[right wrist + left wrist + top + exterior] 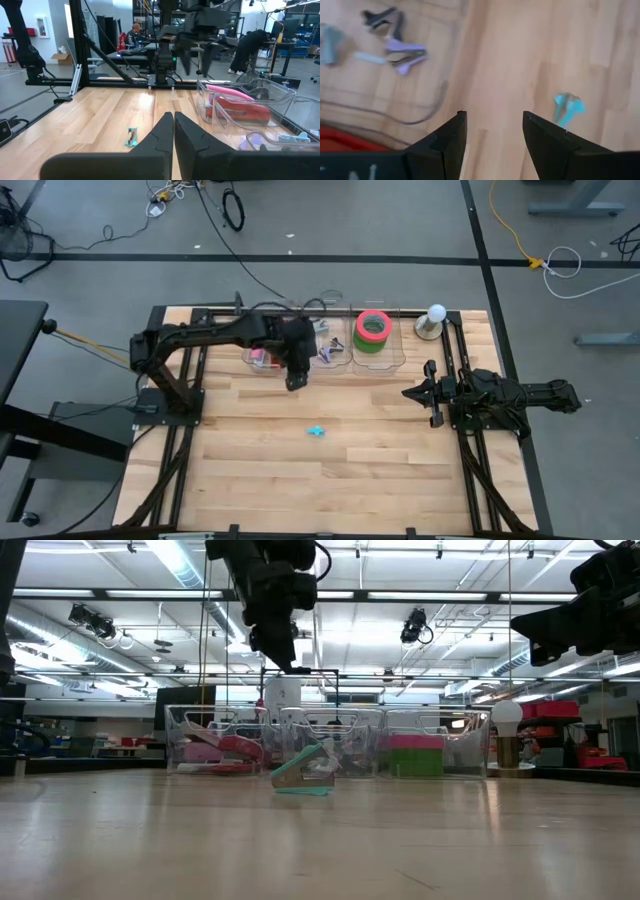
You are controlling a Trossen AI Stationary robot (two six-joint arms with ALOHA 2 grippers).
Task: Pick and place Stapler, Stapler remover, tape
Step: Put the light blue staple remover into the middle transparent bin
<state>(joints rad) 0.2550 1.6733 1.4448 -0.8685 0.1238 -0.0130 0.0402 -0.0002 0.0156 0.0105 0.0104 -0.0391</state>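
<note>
A small teal staple remover (317,431) lies on the bare wood near the table's middle; it also shows in the low view (305,776) and the left wrist view (567,107). My left gripper (295,382) hangs open and empty above the table, just near of the bins and far of the remover. A red stapler (262,358) lies in the left clear bin. Purple and grey staple removers (402,50) lie in the middle bin. A red tape roll on a green one (373,330) sits in the right bin. My right gripper (410,393) is shut and empty at the table's right.
Three clear plastic bins (398,350) stand in a row along the far edge. A white bulb-shaped object on a base (435,315) stands right of them. Bare wood lies around the teal remover. People show in the room behind (255,42).
</note>
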